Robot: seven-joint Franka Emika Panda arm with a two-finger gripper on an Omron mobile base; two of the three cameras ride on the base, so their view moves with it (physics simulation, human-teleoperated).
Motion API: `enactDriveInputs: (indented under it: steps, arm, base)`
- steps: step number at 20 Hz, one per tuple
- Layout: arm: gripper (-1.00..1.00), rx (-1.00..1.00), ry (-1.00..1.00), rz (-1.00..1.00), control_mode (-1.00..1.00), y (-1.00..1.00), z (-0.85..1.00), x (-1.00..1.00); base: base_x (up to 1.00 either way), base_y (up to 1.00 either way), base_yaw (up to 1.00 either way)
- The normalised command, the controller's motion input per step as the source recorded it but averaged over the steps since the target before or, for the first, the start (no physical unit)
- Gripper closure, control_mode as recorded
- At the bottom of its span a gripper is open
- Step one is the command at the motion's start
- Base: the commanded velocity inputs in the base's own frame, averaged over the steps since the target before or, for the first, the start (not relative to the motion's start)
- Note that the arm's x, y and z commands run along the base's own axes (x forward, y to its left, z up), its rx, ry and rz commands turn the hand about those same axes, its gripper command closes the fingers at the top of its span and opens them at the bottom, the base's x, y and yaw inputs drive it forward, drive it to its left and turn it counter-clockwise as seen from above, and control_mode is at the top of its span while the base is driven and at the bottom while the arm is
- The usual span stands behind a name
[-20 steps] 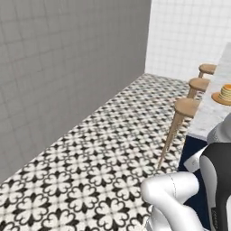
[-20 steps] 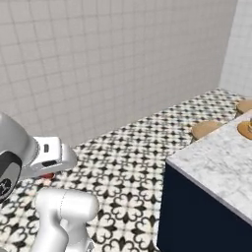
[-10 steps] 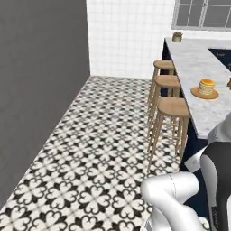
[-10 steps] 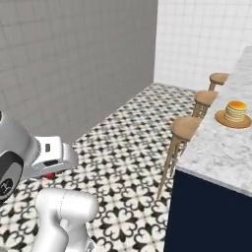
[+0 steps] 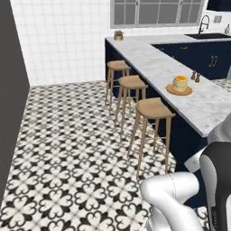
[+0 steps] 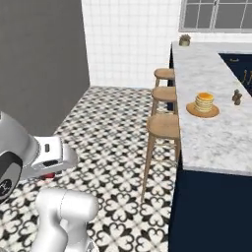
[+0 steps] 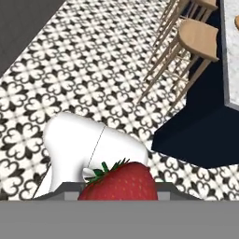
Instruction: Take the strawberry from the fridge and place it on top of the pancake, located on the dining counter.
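Left base view: a golden stacked pancake is seen on a round wooden board on the marbled white-grey dining counter; three round tan stools stand alongside.

Right base view: the gripper is held low over the patterned floor tiles.

Hand view: a glossy red strawberry is clamped between the fingers.

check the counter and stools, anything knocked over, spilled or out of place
Nothing stands out. The pancake sits level on its plate on the dining counter, the three stools stand upright in a row, and the floor shows no spill. The strawberry is in the gripper.
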Motion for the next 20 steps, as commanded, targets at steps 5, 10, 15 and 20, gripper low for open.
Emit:
enactDriveInputs:
  steps: [5,10,15,20]
  arm:
    - [1.0,0.0,0.0,0.0,1.0,0.0,0.0,0.0]
    - [1.0,0.0,0.0,0.0,1.0,0.0,0.0,0.0]
    - [1.0,0.0,0.0,0.0,1.0,0.0,0.0,0.0]
    - [1.0,0.0,0.0,0.0,1.0,0.0,0.0,0.0]
  base:
    - [0.75,0.79,-0.61]
    - [0.8,0.8,-0.61]
    - [0.86,0.79,-0.63]
    - [0.85,0.77,-0.64]
